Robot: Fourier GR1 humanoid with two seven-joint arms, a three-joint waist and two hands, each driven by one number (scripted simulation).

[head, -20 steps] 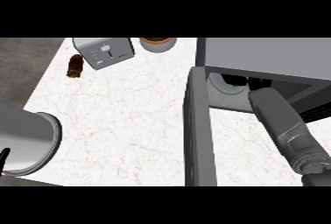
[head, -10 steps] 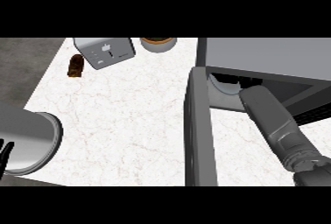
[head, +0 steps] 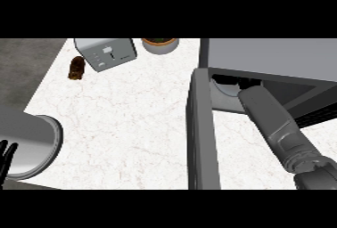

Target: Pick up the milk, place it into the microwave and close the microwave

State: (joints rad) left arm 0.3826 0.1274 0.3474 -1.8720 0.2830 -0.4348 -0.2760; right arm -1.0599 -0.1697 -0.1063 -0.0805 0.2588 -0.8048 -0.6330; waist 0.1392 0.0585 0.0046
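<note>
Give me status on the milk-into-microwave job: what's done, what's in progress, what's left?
Looks done: no milk shows on the counter. In hand: the right forearm reaches into the open microwave, its hand hidden inside; whether the milk is set down can't be seen. Left: withdraw, then shut the microwave door, which stands open. The left hand rests at the lower left edge.

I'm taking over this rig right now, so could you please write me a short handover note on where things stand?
Right robot hand: inside the microwave, forearm through the opening; fingers hidden.
Left robot hand: at the lower left edge, fingers straight, resting.
Milk: not clearly visible; only a pale shape by the right robot hand inside.
Door: wide open.
Left: confirm the milk is in, pull the arm out, close the door.
</note>
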